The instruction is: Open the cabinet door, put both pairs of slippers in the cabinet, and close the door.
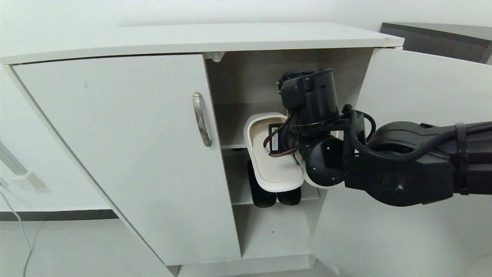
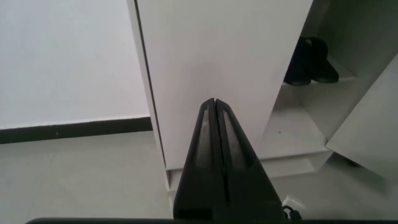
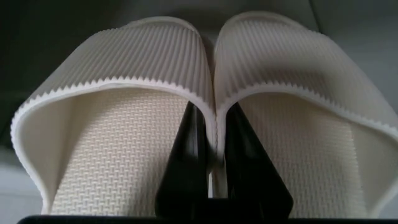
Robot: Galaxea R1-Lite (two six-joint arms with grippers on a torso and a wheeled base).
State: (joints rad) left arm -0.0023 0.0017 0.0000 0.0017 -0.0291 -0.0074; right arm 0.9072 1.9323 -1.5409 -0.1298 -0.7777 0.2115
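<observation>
Right hand (image 3: 213, 118) pinching white slippers (image 1: 275, 165) in cabinet (image 1: 192, 38), black slippers (image 1: 269, 196) shelved below. Left hand (image 2: 214, 107) pressed together, facing its closed door (image 1: 115, 146).

The shut left door (image 1: 127, 154) blocks that half of the cabinet (image 1: 192, 38); the right opening is my only way in, and my right claw (image 3: 214, 146) with the white slippers (image 1: 275, 169) crowds it. On the lower shelf (image 1: 313, 197) stand the black slippers (image 1: 265, 196); the bottom bay (image 1: 273, 231) beneath lies free

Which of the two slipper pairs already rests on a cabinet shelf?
The black pair, on a lower shelf; the white pair is clamped in the right tool, above it.
</observation>
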